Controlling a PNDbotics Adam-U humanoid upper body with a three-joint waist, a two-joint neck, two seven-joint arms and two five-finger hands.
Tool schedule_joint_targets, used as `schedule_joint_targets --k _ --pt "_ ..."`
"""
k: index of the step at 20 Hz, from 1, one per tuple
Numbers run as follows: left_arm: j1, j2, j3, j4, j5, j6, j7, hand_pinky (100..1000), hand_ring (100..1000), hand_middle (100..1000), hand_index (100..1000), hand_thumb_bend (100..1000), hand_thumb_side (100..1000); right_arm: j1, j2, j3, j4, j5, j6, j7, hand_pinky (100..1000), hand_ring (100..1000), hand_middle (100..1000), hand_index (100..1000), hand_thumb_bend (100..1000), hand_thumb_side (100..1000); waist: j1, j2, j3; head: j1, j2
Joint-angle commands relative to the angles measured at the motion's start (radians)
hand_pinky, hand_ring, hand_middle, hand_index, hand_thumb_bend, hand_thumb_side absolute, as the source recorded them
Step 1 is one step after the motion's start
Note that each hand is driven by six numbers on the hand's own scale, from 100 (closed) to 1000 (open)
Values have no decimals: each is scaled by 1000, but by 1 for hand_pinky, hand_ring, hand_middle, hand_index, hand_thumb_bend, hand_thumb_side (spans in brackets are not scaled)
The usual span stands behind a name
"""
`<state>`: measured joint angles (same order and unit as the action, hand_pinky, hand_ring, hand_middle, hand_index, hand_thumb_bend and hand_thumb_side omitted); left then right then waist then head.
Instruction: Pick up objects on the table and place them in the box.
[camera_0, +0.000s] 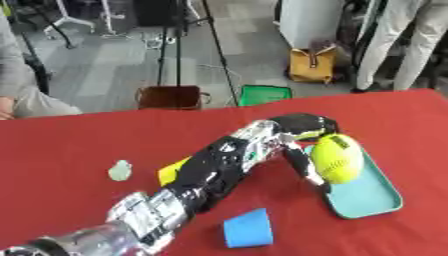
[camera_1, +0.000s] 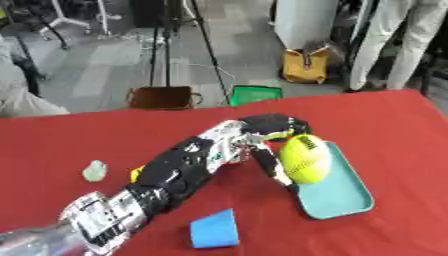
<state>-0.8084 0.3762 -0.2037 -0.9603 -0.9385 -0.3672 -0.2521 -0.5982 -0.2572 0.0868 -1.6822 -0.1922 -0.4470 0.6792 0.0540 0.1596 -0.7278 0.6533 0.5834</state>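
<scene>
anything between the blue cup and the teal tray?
Nothing: only bare red tablecloth separates the blue cup from the teal tray, clearest in the left eye view. The left hand holds the yellow ball over the tray's far end.

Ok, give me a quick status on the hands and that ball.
Left hand shut on yellow-green ball, over teal tray. Right hand not in view. Blue cup, pale green thing on red table. Nothing blocking the tray.
</scene>
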Motion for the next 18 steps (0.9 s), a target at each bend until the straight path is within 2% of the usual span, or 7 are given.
schedule_joint_targets --k 1,5,10,12,13,14,18 --pt "-17 6 21 -9 -16 33 7 702 749 825 941 494 813 -17 -7 -2 -23 -12 -34 42 609 636 662 755 200 437 -5 -21 -4 2 5" --pt "-18 4 27 -11 -36 89 53 719 763 838 949 454 851 -16 -5 -1 -24 -14 -29 45 607 634 657 753 182 446 1 -20 -10 2 4" --pt "-15 -4 22 -7 -78 137 76 777 811 871 956 525 854 -16 -6 -2 -25 -14 -27 45 607 633 654 752 170 450 5 -20 -14 -1 3" --pt "-13 -7 20 -3 -91 139 72 794 832 888 958 587 842 -16 -5 -2 -25 -14 -26 44 607 632 653 752 161 455 6 -20 -15 -2 2" --pt "-11 -7 16 1 -98 136 68 857 885 924 976 781 813 -15 -5 -2 -25 -14 -26 43 606 630 650 751 150 459 7 -20 -16 -4 -1" --pt "-10 -8 10 7 -110 128 57 857 885 924 976 781 813 -15 -5 -2 -24 -15 -25 42 606 630 650 751 150 459 7 -20 -16 -6 -4" --pt "-6 -11 17 8 -158 113 32 908 927 957 987 955 785 -13 -6 -4 -24 -16 -23 41 605 628 647 750 146 461 7 -20 -14 -7 -8"
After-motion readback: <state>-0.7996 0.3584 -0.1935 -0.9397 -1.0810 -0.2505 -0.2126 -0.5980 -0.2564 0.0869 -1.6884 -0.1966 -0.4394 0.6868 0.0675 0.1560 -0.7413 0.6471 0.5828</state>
